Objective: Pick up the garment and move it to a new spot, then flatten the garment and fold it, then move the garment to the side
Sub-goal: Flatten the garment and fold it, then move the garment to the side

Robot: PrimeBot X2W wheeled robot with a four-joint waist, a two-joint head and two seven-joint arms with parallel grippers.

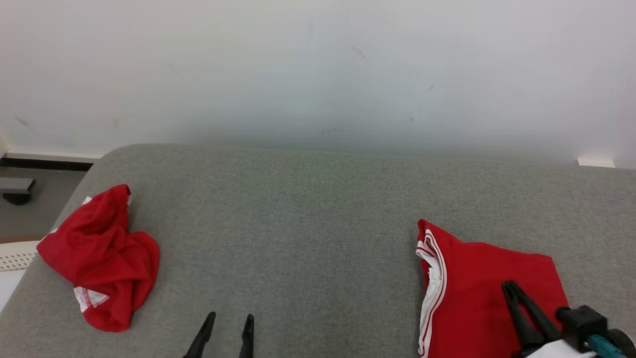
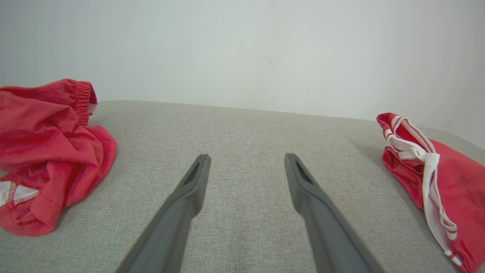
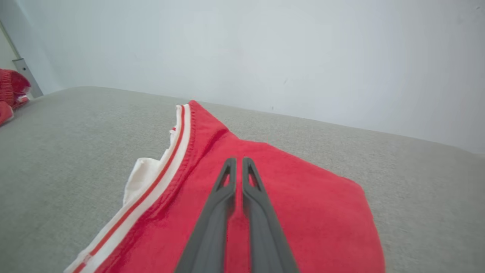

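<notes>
A folded red garment (image 1: 492, 278) with white striped trim lies flat at the right of the grey padded surface (image 1: 318, 223). My right gripper (image 1: 510, 285) is shut, its fingers lying close over the red cloth with no fold seen pinched between them; the right wrist view shows this gripper (image 3: 238, 161) above the garment (image 3: 303, 189). A second red garment (image 1: 99, 253) sits crumpled at the left edge. My left gripper (image 1: 228, 318) stands open over bare surface between the two garments. In the left wrist view, that gripper (image 2: 246, 157) has the crumpled garment (image 2: 49, 151) to its left and the folded garment (image 2: 454, 182) to its right.
A pale wall (image 1: 318, 74) rises behind the surface's far edge. Off the left edge lie the floor, a dark caster (image 1: 17, 191) and a white perforated object (image 1: 17, 253). Bare grey padding stretches between the two garments.
</notes>
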